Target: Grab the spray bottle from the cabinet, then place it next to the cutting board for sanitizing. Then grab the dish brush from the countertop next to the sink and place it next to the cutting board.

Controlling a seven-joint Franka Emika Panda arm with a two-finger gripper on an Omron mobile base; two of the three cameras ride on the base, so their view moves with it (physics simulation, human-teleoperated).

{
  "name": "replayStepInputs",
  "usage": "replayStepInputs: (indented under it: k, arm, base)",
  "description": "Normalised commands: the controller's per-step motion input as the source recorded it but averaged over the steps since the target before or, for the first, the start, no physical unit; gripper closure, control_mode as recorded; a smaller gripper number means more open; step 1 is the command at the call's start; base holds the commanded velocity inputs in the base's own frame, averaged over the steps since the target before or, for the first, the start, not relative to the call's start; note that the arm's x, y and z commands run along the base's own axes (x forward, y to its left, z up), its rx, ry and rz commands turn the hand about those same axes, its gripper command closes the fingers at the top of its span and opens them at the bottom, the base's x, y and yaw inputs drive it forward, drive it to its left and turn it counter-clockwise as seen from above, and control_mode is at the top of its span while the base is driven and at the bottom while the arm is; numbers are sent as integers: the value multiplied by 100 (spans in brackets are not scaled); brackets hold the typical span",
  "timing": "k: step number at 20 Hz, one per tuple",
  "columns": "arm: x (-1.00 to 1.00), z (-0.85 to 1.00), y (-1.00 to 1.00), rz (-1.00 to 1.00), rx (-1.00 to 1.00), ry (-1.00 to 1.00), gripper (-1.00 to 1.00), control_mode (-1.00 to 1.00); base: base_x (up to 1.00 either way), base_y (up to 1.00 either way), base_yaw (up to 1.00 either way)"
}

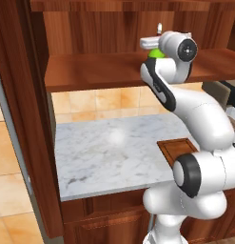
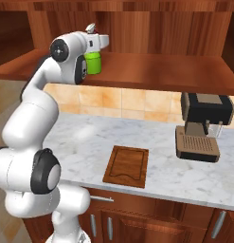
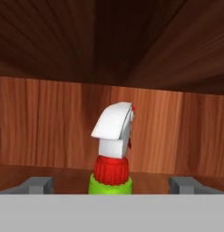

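**A:** Entry: bottle [image 2: 94, 62] stands upright on the cabinet [image 2: 151, 71] shelf, near its front edge. Gripper [image 3: 111, 185] is level with the bottle's neck. The hand view has the two fingertips [image 3: 37, 185] spread as wide as they go, one on each side of the red collar, both apart from it. Nothing held.

**B:** Orientation?

**A:** Long axis vertical, base on the plank. In the hand view the white trigger head leans up and to the right, with a bit of red at its right edge; I judge the nozzle points that way, roughly along the shelf and not at the hand.

**B:** Risks?

**A:** Three. First, the jaws sit high, at collar and trigger head. Closing there could squeeze the trigger or pinch the narrow neck, and the bottle might swivel. Second, pushing further forward before closing could tip the bottle toward the back panel. Third, a lift straight up may catch the plank above; it should come out forward, then down to the board [image 2: 127, 165] on the counter [image 2: 85, 137].
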Motion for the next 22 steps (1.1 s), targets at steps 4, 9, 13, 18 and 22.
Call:
replayStepInputs:
  k: [4,9,13,18,22]
  arm:
    - [26,-15,0,0,0,0,-100,-100]
    - [34,-9,0,0,0,0,-100,-100]
    - [26,-3,0,0,0,0,100,-100]
    - [0,0,0,0,0,1,100,-100]
    - [0,0,0,0,0,1,100,-100]
  base:
    - [0,0,0]
    - [0,0,0]
    - [0,0,0]
    - [0,0,0]
    - [0,0,0]
